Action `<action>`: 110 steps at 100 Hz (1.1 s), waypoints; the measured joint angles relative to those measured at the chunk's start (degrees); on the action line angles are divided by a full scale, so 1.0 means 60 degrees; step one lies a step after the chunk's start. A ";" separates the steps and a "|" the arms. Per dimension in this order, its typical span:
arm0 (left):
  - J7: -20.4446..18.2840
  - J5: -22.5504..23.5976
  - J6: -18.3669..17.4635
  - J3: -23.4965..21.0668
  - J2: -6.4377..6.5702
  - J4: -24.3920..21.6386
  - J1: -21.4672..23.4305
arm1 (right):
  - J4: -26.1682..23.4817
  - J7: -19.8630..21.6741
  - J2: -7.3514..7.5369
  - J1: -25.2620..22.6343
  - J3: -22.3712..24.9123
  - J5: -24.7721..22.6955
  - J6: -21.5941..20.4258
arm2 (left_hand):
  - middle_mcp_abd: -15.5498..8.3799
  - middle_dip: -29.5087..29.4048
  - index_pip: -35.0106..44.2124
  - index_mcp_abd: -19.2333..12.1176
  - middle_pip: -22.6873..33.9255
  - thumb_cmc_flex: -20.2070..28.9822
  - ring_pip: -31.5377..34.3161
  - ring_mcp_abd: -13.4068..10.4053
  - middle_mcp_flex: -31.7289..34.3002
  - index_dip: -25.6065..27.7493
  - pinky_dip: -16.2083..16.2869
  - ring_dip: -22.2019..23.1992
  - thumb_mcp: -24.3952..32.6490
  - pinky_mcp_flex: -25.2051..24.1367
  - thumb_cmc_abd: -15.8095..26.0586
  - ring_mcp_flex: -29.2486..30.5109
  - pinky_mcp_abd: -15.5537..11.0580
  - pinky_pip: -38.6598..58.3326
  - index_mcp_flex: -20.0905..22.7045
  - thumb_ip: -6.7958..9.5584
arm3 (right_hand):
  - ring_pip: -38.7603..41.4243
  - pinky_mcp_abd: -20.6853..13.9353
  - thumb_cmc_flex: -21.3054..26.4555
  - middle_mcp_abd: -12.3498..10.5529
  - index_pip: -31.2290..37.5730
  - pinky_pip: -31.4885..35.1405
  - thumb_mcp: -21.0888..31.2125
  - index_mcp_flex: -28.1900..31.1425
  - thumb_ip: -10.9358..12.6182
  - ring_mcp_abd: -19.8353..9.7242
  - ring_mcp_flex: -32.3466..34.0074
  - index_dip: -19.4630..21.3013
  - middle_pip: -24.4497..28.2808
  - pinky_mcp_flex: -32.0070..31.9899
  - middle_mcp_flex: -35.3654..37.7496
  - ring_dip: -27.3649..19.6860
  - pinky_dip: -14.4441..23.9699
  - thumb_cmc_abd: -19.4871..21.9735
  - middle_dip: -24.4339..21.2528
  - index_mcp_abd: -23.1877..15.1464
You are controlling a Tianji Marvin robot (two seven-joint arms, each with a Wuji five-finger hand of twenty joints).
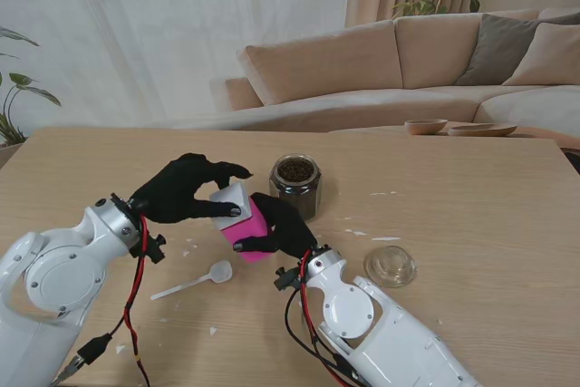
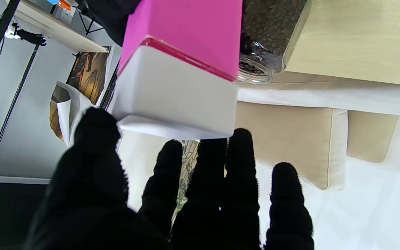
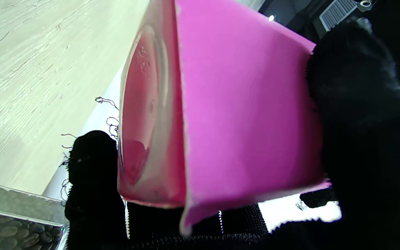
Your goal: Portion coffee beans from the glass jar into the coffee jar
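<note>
The pink coffee jar (image 1: 243, 228) with its white lid (image 1: 228, 200) is held tilted above the worktop (image 1: 471, 215), just beside the glass jar (image 1: 295, 185) on the side nearer to the robot and to its left. The pink body is gripped by the right robot hand (image 1: 276, 227), whose black-gloved fingers are wrapped around the lower part; in the right wrist view the jar's base (image 3: 148, 114) is seen close up with a thumb (image 3: 356, 104) pressed against one pink wall. The white lid sits on the pink body, with the left robot hand (image 1: 188, 188) open around it; in the left wrist view the fingers (image 2: 238, 163) touch the lid's edge. The glass jar stands upright and uncovered, filled with dark coffee beans (image 1: 294, 169). Its clear glass lid (image 1: 391, 266) lies flat on the worktop, to the right of the glass jar and nearer to the robot. A white plastic spoon (image 1: 195, 282) lies on the worktop nearer to the robot than the coffee jar, on its left side.
</note>
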 measured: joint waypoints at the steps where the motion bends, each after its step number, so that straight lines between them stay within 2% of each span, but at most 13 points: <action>1: -0.0014 -0.0038 0.0000 -0.0010 0.0000 0.0000 0.0004 | -0.0003 0.0002 -0.0001 -0.0003 0.0007 0.0000 0.0000 | -0.0064 -0.0126 -0.0083 -0.0005 0.0001 0.0000 0.0021 -0.0027 -0.0068 -0.0002 0.0000 -0.0060 0.0001 -0.0028 0.0059 -0.0065 0.0013 -0.0038 -0.0064 0.0055 | -0.0003 0.0001 0.0000 -0.0021 0.0000 0.0000 0.0000 0.0004 0.0000 -0.0001 0.0000 -0.0003 0.0000 0.0003 0.0000 0.0000 0.0000 -0.0005 0.0000 -0.0028; 6: -0.0072 -0.0196 -0.0008 -0.0060 0.0001 0.0000 0.0027 | -0.0023 0.0010 -0.0008 -0.0026 0.0052 0.0012 0.0000 | -0.0356 -0.0597 -0.0353 -0.0096 -0.0117 0.0000 -0.0498 -0.0160 -0.0348 -0.0057 0.0000 -0.0296 0.0018 -0.0111 0.0240 -0.0349 0.0029 -0.0264 -0.0329 0.0097 | -0.0004 0.0001 0.0000 -0.0022 0.0000 0.0000 0.0000 0.0010 0.0000 -0.0002 0.0000 -0.0022 0.0000 0.0045 0.0000 0.0000 0.0000 -0.0023 0.0000 -0.0040; 18: -0.0081 -0.0234 -0.0157 -0.0162 0.0001 0.0004 0.0095 | -0.0073 0.0020 -0.0026 -0.0065 0.0135 0.0239 -0.0017 | -0.1035 -0.1379 -0.0797 -0.0181 -0.1024 -0.0239 -0.1285 -0.0323 -0.1148 -0.0048 0.0000 -0.0677 -0.0689 -0.0232 0.0602 -0.1041 0.0040 -0.0868 -0.0810 0.0106 | -0.0010 0.0003 -0.0018 -0.0022 0.0000 0.0001 0.0000 0.0113 -0.0015 -0.0003 0.0184 -0.0103 -0.0118 0.0257 0.0204 -0.0008 0.0000 -0.0083 -0.0044 -0.0040; 23: -0.0083 -0.0273 -0.0239 -0.0213 0.0001 0.0004 0.0130 | -0.0084 0.0056 -0.0032 -0.0073 0.0157 0.0444 -0.0029 | -0.1244 -0.1710 -0.1016 -0.0234 -0.1481 -0.0370 -0.1667 -0.0426 -0.1544 -0.0070 -0.0001 -0.0812 -0.0751 -0.0261 0.0603 -0.1312 0.0043 -0.1093 -0.0949 0.0106 | -0.0023 0.0003 -0.0020 -0.0022 0.0000 0.0002 0.0000 0.0115 -0.0020 -0.0003 0.0262 -0.0104 -0.0137 0.0287 0.0292 -0.0011 0.0000 -0.0083 -0.0077 -0.0040; 29: -0.0101 -0.0346 -0.0381 -0.0292 0.0001 0.0004 0.0172 | -0.0089 0.0124 -0.0036 -0.0085 0.0198 0.0629 -0.0037 | -0.1701 -0.2154 -0.1121 -0.0338 -0.1944 -0.0532 -0.1990 -0.0455 -0.2014 -0.0054 -0.0001 -0.0963 -0.0754 -0.0332 0.0603 -0.1645 0.0045 -0.1337 -0.1146 0.0106 | -0.0023 0.0003 -0.0024 -0.0018 0.0000 0.0004 0.0000 0.0115 -0.0024 -0.0003 0.0334 -0.0104 -0.0137 0.0359 0.0321 -0.0011 -0.0002 -0.0083 -0.0094 -0.0040; 39: -0.0068 -0.0390 -0.0634 -0.0433 -0.0001 0.0003 0.0237 | -0.0090 0.0232 -0.0034 -0.0135 0.0302 0.0706 -0.0103 | -0.1831 -0.2775 -0.1238 -0.0349 -0.2738 -0.0536 -0.2471 -0.0508 -0.2530 -0.0039 -0.0001 -0.1280 -0.0755 -0.0337 0.0603 -0.1887 0.0046 -0.1669 -0.1294 0.0106 | -0.0023 0.0003 -0.0047 -0.0016 0.0000 0.0005 -0.0001 0.0117 -0.0026 -0.0003 0.0370 -0.0104 -0.0142 0.0381 0.0376 -0.0011 -0.0005 -0.0083 -0.0115 -0.0040; 53: -0.0071 -0.0868 -0.0808 -0.0640 -0.0003 0.0030 0.0315 | -0.0085 0.0288 -0.0014 -0.0253 0.0441 0.0808 -0.0336 | -0.1830 -0.3186 -0.1292 -0.0370 -0.3112 -0.0538 -0.2843 -0.0535 -0.2810 -0.0019 -0.0001 -0.1537 -0.0755 -0.0340 0.0603 -0.2013 0.0046 -0.2045 -0.1415 0.0108 | -0.0023 0.0003 -0.0049 -0.0016 0.0000 0.0005 -0.0001 0.0118 -0.0027 -0.0003 0.0376 -0.0104 -0.0144 0.0383 0.0382 -0.0011 -0.0038 -0.0083 -0.0118 -0.0040; 65: -0.0105 -0.1017 -0.1263 -0.0795 0.0005 0.0136 0.0337 | 0.0163 0.0379 -0.0006 -0.0276 0.0462 0.0944 -0.1234 | -0.1913 -0.3305 -0.1348 -0.0479 -0.3177 -0.0530 -0.2974 -0.0555 -0.2909 -0.0028 -0.0001 -0.1657 -0.0755 -0.0340 0.0603 -0.2037 0.0046 -0.2178 -0.1510 0.0108 | -0.0023 0.0003 -0.0054 -0.0015 0.0000 0.0099 -0.0002 0.0118 -0.0027 -0.0003 0.0391 -0.0104 -0.0144 0.0386 0.0385 -0.0011 -0.0050 -0.0083 -0.0118 -0.0039; 74: -0.0278 -0.0972 -0.2133 -0.0879 0.0054 0.0385 0.0267 | 0.0412 0.0517 0.0021 -0.0268 0.0462 0.0897 -0.1838 | -0.2233 -0.3434 -0.1363 -0.0937 -0.3265 -0.0292 -0.3204 -0.0784 -0.3152 -0.0028 -0.0001 -0.1795 -0.0745 -0.0341 0.0597 -0.2308 0.0021 -0.2358 -0.1752 0.0211 | -0.0023 0.0003 -0.0057 -0.0016 0.0000 0.0099 -0.0002 0.0118 -0.0029 -0.0003 0.0397 -0.0104 -0.0144 0.0386 0.0387 -0.0011 -0.0054 -0.0083 -0.0118 -0.0039; 87: -0.1366 -0.1013 -0.2964 -0.0972 0.0283 0.0713 0.0007 | 0.0504 0.0738 0.0155 -0.0273 0.0463 0.0606 -0.1981 | -0.2710 -0.3526 -0.1484 -0.1705 -0.3489 -0.0146 -0.3495 -0.1108 -0.4043 0.0086 -0.0001 -0.2146 -0.0675 -0.0449 0.0394 -0.2813 -0.0236 -0.2615 -0.2494 0.0310 | -0.0025 0.0003 -0.0132 -0.0015 0.0000 0.0099 -0.0002 0.0213 -0.0046 -0.0003 0.0510 -0.0107 -0.0159 0.0390 0.0490 -0.0011 -0.0057 -0.0088 -0.0120 -0.0037; 91: -0.1539 -0.0995 -0.3165 -0.0991 0.0381 0.0785 -0.0071 | 0.0505 0.0818 0.0195 -0.0277 0.0469 0.0605 -0.1989 | -0.2817 -0.3525 -0.1526 -0.1919 -0.3514 0.0114 -0.3554 -0.1160 -0.4243 0.0144 -0.0002 -0.2220 -0.0426 -0.0474 0.0308 -0.2889 -0.0273 -0.2638 -0.2501 0.0314 | -0.0025 0.0003 -0.0134 -0.0016 0.0000 0.0099 -0.0002 0.0217 -0.0108 -0.0003 0.0550 -0.0108 -0.0159 0.0390 0.0496 -0.0011 -0.0060 -0.0088 -0.0120 -0.0037; 103: -0.1507 -0.0762 -0.3674 -0.1016 0.0584 0.0954 -0.0235 | 0.0497 0.1015 0.0287 -0.0284 0.0473 0.0664 -0.1990 | -0.3088 -0.3648 -0.2101 -0.2554 -0.3722 0.0023 -0.3672 -0.1378 -0.4935 0.0438 -0.0117 -0.2393 0.2249 -0.0621 -0.0616 -0.3227 -0.0481 -0.2752 -0.3153 0.0315 | -0.0026 0.0003 -0.0135 -0.0016 0.0000 0.0099 -0.0002 0.0217 -0.0132 -0.0003 0.0552 -0.0108 -0.0159 0.0390 0.0497 -0.0011 -0.0061 -0.0088 -0.0120 -0.0037; 110: -0.1224 -0.0100 -0.4085 -0.1050 0.0601 0.1005 -0.0309 | 0.0484 0.1097 0.0327 -0.0283 0.0471 0.0664 -0.1990 | -0.3223 -0.3753 -0.2507 -0.2870 -0.3750 0.0022 -0.3696 -0.1414 -0.5098 0.0419 -0.0119 -0.2396 0.3346 -0.0638 -0.0893 -0.3337 -0.0589 -0.2753 -0.3225 0.0315 | -0.0026 0.0003 -0.0135 -0.0016 0.0000 0.0099 -0.0002 0.0218 -0.0133 -0.0003 0.0553 -0.0108 -0.0159 0.0390 0.0497 -0.0011 -0.0063 -0.0088 -0.0120 -0.0037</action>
